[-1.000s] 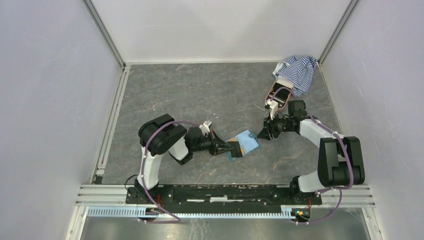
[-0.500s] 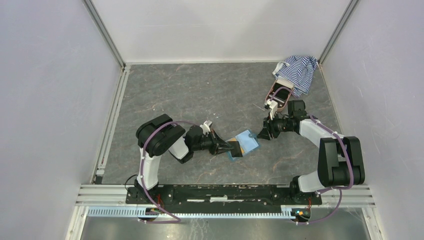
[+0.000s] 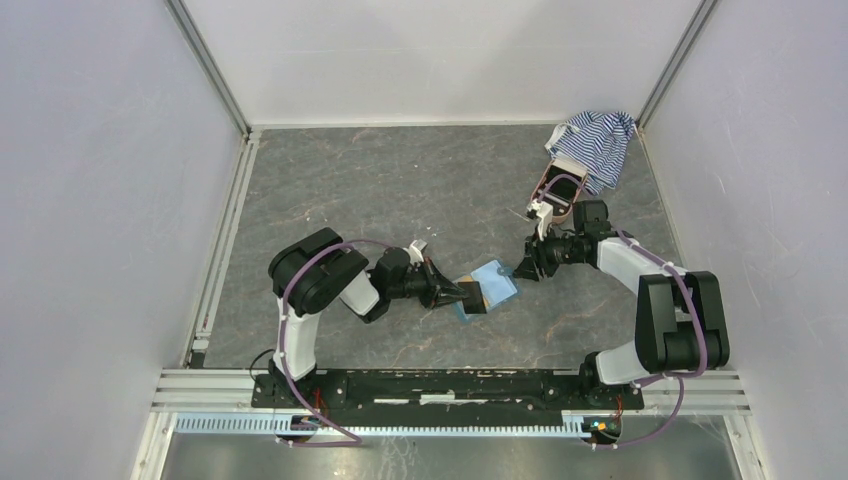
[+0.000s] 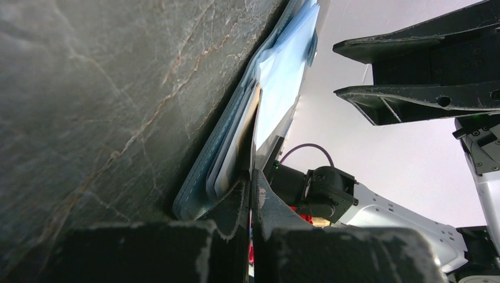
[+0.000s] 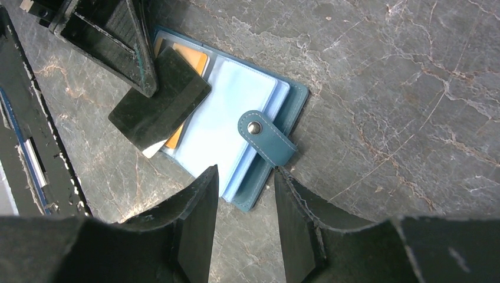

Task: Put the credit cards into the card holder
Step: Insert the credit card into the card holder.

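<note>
The teal-blue card holder (image 3: pixel 492 280) lies open on the grey table between the two arms, pale blue pages up and its snap tab (image 5: pixel 266 139) folded over them. A tan-gold credit card (image 5: pixel 191 61) sits in a sleeve. My left gripper (image 3: pixel 462 296) is shut on a dark grey credit card (image 5: pixel 159 109), whose far edge rests on the holder's left pages. In the left wrist view the card holder (image 4: pixel 283 76) shows edge-on beyond the left gripper (image 4: pixel 250 184). My right gripper (image 5: pixel 244 174) stands open at the holder's right edge, empty.
A pink oval case (image 3: pixel 558 187) and a blue-white striped cloth (image 3: pixel 595 140) lie at the back right, just behind the right arm. White walls enclose the table on three sides. A metal rail (image 3: pixel 450 385) runs along the near edge.
The left arm's elbow has drifted slightly left, but the card and holder have stayed in place. The right arm has hardly moved.
</note>
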{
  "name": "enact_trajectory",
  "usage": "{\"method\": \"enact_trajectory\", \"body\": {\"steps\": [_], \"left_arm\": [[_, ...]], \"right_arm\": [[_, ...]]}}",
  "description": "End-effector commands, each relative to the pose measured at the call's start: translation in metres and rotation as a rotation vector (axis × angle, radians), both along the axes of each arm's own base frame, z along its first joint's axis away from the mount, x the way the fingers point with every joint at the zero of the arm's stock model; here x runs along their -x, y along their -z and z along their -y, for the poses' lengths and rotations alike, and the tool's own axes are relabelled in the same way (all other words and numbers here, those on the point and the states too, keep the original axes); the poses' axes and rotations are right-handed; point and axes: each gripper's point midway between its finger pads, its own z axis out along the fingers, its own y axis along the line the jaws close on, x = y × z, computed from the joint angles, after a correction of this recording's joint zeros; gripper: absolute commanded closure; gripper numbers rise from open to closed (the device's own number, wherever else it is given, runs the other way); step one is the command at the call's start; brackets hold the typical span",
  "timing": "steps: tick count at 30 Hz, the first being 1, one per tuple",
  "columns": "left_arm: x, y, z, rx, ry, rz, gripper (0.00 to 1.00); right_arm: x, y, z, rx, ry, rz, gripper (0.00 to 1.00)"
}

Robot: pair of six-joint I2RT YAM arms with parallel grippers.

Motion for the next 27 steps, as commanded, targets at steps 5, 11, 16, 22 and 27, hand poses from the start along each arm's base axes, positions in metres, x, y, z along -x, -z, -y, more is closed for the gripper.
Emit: {"method": "enact_trajectory", "body": {"steps": [5,11,16,22,27], "left_arm": [[-0.026,0.008,0.010,-0.046,-0.017,0.118,0.98],[-0.030,0.009,0.011,-0.044,-0.031,0.138,0.98],[-0.031,0.013,0.007,-0.047,-0.055,0.124,0.98],[-0.029,0.018,-0.001,-0.038,-0.119,0.079,0.98],[-0.030,0.016,-0.006,-0.038,-0.165,0.082,0.98]], "right_arm": [[-0.010,0.001,-0.001,0.018,0.001,0.001,0.54],[-0.010,0.006,0.000,0.023,0.004,-0.023,0.54],[-0.010,0.006,0.000,0.022,0.004,-0.022,0.54],[-0.010,0.005,-0.001,0.016,0.001,-0.022,0.54],[-0.009,0.006,-0.001,0.014,0.002,-0.025,0.53]]}}
